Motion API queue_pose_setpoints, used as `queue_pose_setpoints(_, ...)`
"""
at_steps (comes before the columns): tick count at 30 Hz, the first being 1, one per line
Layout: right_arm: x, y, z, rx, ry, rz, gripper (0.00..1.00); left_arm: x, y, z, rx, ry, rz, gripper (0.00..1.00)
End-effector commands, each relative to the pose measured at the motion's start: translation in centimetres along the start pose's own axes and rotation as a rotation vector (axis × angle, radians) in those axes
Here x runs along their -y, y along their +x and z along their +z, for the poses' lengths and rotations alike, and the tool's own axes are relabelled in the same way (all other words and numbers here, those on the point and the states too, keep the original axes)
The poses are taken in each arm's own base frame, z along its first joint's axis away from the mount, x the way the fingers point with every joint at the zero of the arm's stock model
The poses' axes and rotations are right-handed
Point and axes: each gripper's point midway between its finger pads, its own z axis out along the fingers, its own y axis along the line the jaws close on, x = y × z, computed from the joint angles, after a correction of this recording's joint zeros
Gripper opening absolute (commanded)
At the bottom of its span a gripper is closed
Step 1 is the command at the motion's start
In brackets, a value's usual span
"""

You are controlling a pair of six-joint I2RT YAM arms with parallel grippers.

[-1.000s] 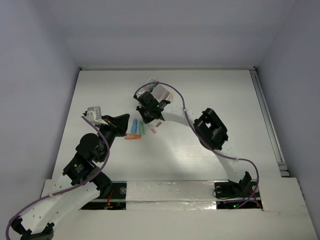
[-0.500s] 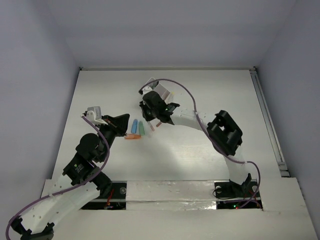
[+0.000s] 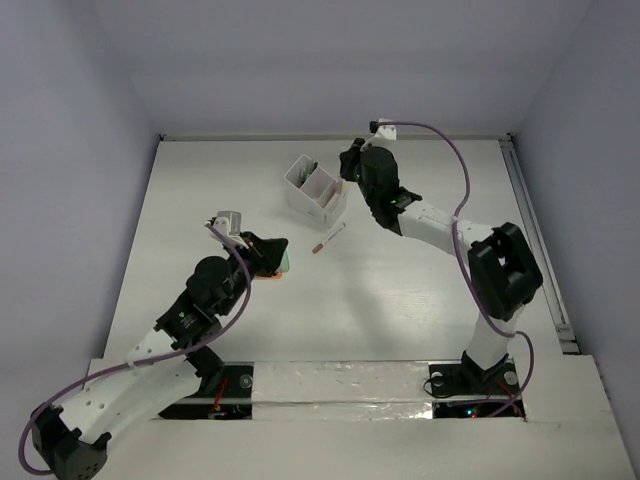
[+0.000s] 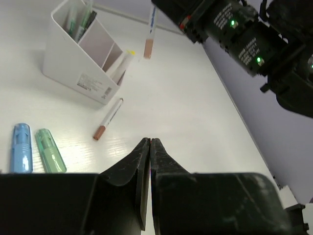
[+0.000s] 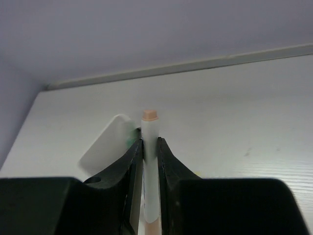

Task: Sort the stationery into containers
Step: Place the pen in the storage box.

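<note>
Since a second ago: my left gripper (image 3: pixel 272 250) has swung right and now sits over the short chunky pieces. Its jaws are pressed together on nothing. My right gripper (image 3: pixel 346 172) has left those pieces and gone to the far right side of the box (image 3: pixel 312 188). It pinches a white pen (image 5: pixel 150 128) between narrow jaws, tan end pointing away from the wrist. The loose pen (image 3: pixel 328 238) lies flat in front of the box, no longer under that arm.

Views: from above I see only the green piece (image 3: pixel 286 262) and a sliver of the orange piece (image 3: pixel 273 278). The left wrist also shows the blue piece (image 4: pixel 22 154) just beside the green one. It shows green and dark pens (image 4: pixel 80 19) in the box's far compartment and a yellow-capped pen (image 4: pixel 124 61) in the near one. The right wrist gives the box only as a blur.

Room: the table (image 3: pixel 400 300) lies open right of the loose pen, up to the rail (image 3: pixel 530 220) on its right edge.
</note>
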Motion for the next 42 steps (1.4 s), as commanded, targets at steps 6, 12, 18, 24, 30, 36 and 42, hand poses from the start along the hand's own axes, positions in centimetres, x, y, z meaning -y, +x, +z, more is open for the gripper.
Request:
queue_pose_setpoints(6, 3.3, -0.9, 2.9, 0.126, 0.106, 0.07, 0.0, 1.3, 2.5, 2.0, -0.047, 0.099, -0.006, 0.01)
queue_pose_setpoints(12, 3.3, 1.6, 4.1, 0.083, 0.091, 0.077, 0.0, 0.8, 4.9, 3.5, -0.113, 0.098, 0.016, 0.01)
queue_pose_setpoints(18, 3.8, 3.6, 4.7, 0.055, 0.099, 0.084, 0.0, 0.8, 5.9, 4.4, -0.137, 0.106, 0.018, 0.01)
queue_pose_setpoints(24, 3.8, 4.6, 5.2, 0.039, 0.093, 0.091, 0.0, 0.9, 6.1, 5.1, -0.135, 0.103, 0.018, 0.01)
queue_pose_setpoints(30, 3.4, 5.0, 5.0, 0.021, 0.067, 0.095, 0.14, 0.3, 6.8, 6.0, -0.162, 0.072, 0.058, 0.01)
queue_pose_setpoints(36, 3.3, 5.2, 4.4, 0.001, 0.053, 0.09, 0.29, -0.4, 7.4, 6.9, -0.183, 0.043, 0.105, 0.01)
queue_pose_setpoints(42, 3.4, 5.0, 3.8, -0.003, 0.053, 0.091, 0.39, -1.1, 9.0, 8.6, -0.236, 0.02, 0.162, 0.11)
